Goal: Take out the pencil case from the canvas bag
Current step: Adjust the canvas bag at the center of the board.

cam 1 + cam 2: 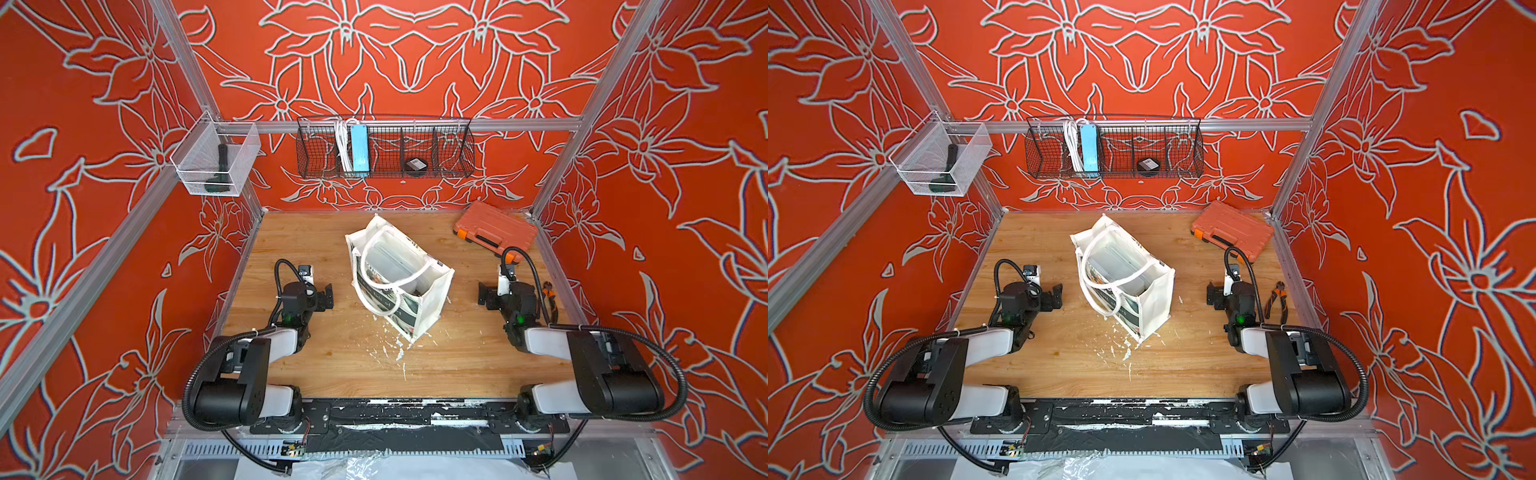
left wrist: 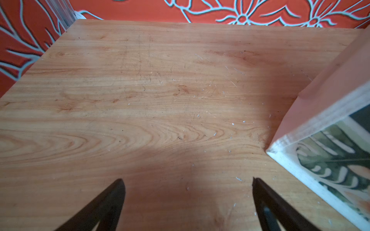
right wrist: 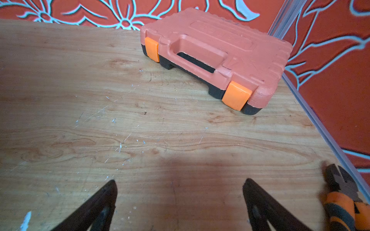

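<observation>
Far left: left fingers [image 2: 108,204] are hovering low over the counter [image 1: 311,365], spread wide, holding nothing and aiming toward the far wall. The canvas bag [image 1: 415,307] is sitting just to their right, and its printed corner is showing at the edge of the left wrist view. In both top views the bag is standing upright mid-counter, turned diagonally, with its mouth facing up and open. One of its handles [image 1: 374,266] is lying across the opening and the other is hanging down the printed side. A flat pale grey thing inside [image 1: 392,259] is probably the pencil case. It seems to be standing on edge along the bag's long diagonal, running far-left to near-right, though I can't make out any detail. Right fingers [image 3: 258,200] are likewise spread and empty, sitting on the bag's other side, and the bag isn't in that wrist view at all. Both arms are flanking the bag at about equal height, with the left looking a shade nearer. My read is that the reach has to go up and over the rim, then straight down past that handle, with the fingers lined up across the case's thin side. A toolbox [image 1: 494,228] and pliers [image 1: 548,291] are lying far right, out of the way.
</observation>
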